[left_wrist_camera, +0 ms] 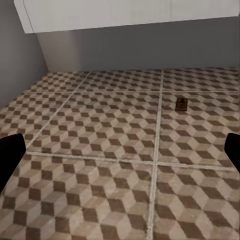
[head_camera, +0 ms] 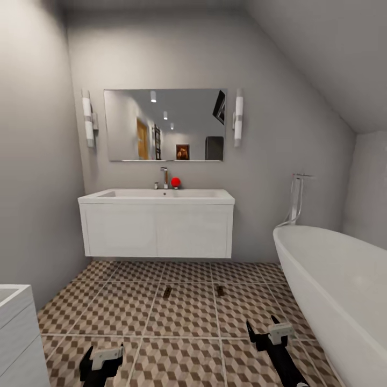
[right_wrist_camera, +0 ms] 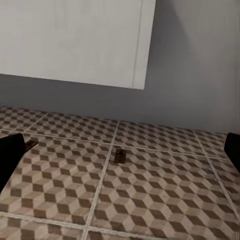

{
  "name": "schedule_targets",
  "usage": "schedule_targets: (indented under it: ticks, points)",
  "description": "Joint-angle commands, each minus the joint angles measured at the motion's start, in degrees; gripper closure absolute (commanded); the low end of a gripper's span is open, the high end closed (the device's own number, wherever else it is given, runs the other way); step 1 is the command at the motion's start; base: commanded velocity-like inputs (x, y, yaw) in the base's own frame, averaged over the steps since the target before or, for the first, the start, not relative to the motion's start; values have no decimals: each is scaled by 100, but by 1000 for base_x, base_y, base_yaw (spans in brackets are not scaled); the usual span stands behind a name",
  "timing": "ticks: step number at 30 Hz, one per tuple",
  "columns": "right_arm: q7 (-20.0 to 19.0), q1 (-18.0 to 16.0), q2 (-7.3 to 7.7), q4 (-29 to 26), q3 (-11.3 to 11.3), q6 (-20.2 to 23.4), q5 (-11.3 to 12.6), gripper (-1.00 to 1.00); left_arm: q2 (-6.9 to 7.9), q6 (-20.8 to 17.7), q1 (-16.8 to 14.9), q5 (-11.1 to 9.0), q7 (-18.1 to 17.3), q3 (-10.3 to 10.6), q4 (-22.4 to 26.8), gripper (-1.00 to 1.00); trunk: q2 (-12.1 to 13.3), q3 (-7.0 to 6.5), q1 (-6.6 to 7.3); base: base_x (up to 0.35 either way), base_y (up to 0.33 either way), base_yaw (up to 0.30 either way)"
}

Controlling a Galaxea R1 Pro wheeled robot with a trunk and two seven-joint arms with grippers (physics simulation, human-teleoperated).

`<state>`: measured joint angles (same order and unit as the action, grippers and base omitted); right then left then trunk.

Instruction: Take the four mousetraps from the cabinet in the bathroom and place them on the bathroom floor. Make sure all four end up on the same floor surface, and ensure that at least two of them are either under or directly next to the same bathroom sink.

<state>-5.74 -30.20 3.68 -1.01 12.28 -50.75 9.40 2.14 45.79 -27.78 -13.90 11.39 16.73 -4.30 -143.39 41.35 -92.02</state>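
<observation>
While two traps [head_camera: 167, 292] [head_camera: 220, 291] lie flat on floor [head_camera: 183, 317] near sink [head_camera: 157, 196], both claws [head_camera: 102, 361] [head_camera: 269, 330] spread wide, holding nothing. Traps likely light, stiff, snappy; pinch wood edges.

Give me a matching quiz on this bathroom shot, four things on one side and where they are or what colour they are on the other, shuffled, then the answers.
Things:
1. red ball
2. bathtub
3. mirror
4. two mousetraps

Places or colours:
A. white, along the right side of the head view
B. lying on the cube-pattern floor in front of the vanity
C. on the wall between two tube lights
D. on the sink top beside the chrome faucet

Pairs: 1-D, 2-A, 3-C, 4-B
</observation>
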Motion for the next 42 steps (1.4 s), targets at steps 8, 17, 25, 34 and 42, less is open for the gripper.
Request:
schedule_targets:
  ticks: [8, 17, 25, 34, 42]
  points:
    - [-59, -3, 1, 4, 11, -14, 62, -100, -3, 27, -8, -34, 12, 49, -19, -100, 8, -171, 22, 0, 0, 0]
    - [-59, -3, -3, 4, 11, -14, 60, -100, -3, 20, -6, -34, 12, 49, -19, -100, 175, -353, 122, 0, 0, 0]
    - [-59, -3, -4, 4, 11, -14, 60, -100, -3, 18, 26, -31, 12, 49, -19, -100, 496, -497, 298, 0, 0, 0]
    - [-60, -3, -6, 4, 11, -14, 58, -100, -10, 18, 27, -32, 12, 49, -19, -100, 857, -659, 496, 0, 0, 0]
    - [-59, -3, -7, 4, 11, -12, 60, -100, -12, 18, 27, -34, 12, 49, -19, -100, 1178, -802, 672, 0, 0, 0]
